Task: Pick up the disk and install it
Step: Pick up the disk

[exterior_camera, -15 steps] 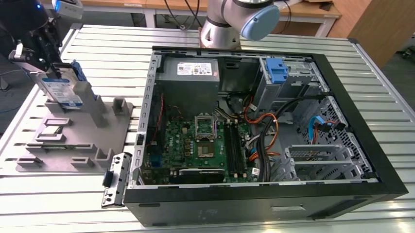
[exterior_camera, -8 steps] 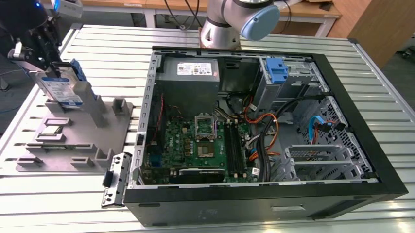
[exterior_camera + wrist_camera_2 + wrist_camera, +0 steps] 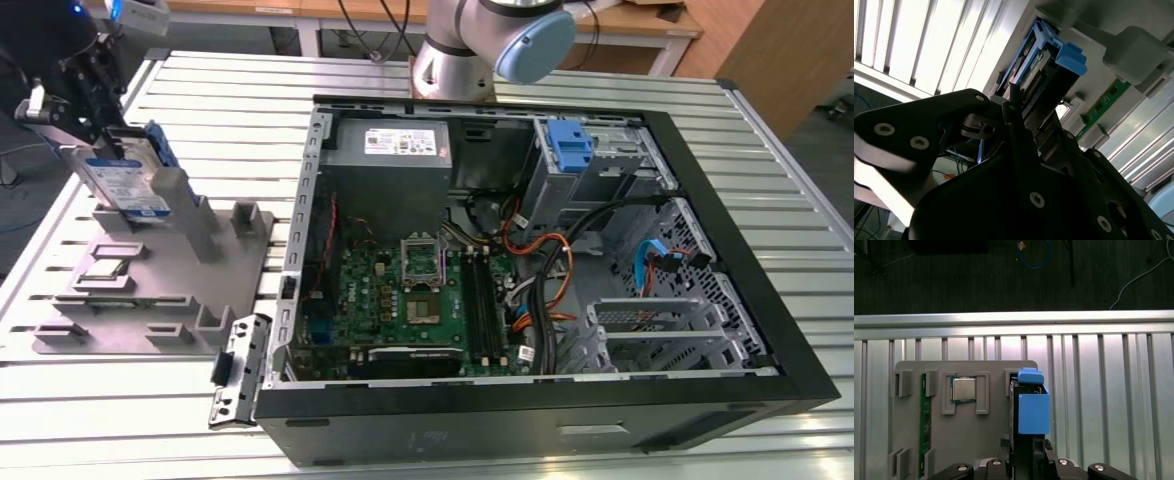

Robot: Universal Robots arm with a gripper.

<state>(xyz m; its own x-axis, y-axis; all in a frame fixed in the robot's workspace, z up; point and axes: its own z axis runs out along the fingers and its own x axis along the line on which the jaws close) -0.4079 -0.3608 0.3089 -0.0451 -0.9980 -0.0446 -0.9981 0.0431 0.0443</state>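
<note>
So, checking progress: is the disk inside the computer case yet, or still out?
Out. The gripper holds the disk on edge at the grey holder, to the exterior view's left of the open computer case.

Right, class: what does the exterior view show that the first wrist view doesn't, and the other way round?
Exterior view: the open computer case with its green circuit board, and the labelled face of the disk. First wrist view: the disk edge-on, a blue rail toward the camera. Both: the disk standing in the grey tray, the hand at it, a chip in that tray.
</note>
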